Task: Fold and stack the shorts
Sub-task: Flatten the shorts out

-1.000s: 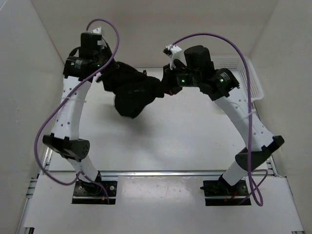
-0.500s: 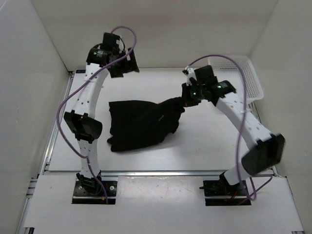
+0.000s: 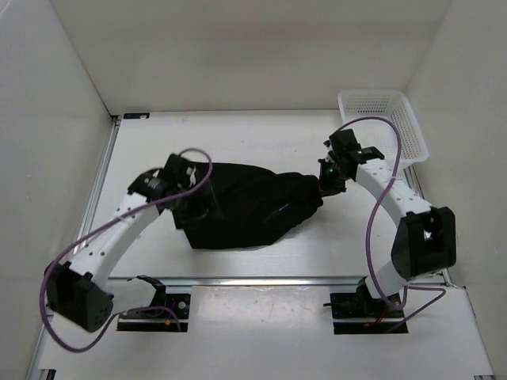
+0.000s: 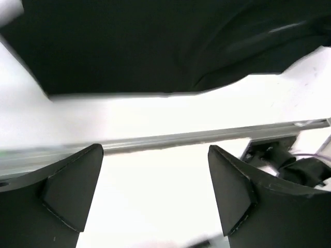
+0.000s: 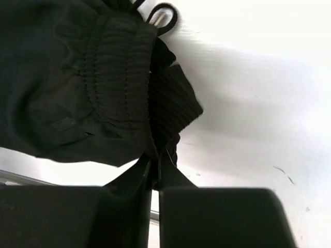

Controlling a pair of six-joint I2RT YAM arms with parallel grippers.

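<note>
One pair of black shorts (image 3: 253,206) lies spread and rumpled on the white table, a little left of centre. My left gripper (image 3: 194,207) hovers over its left edge, open with nothing between the fingers. In the left wrist view that gripper (image 4: 155,173) faces the table's near rail, with the shorts (image 4: 129,46) as a dark sheet above it. My right gripper (image 3: 325,185) is at the cloth's right end, shut on the ribbed waistband. The right wrist view shows this gripper (image 5: 156,165) pinching the shorts (image 5: 77,77), a drawstring loop (image 5: 163,13) lying beyond on the table.
A white mesh basket (image 3: 384,119) stands at the back right corner, just behind the right arm. White walls close in the table on the left, back and right. A metal rail (image 4: 170,138) runs along the near table edge.
The shorts hung bunched in the air between both grippers; now they lie spread on the table. My left gripper opened, let go, and swung down to the cloth's left edge. The right moved right and lower.
</note>
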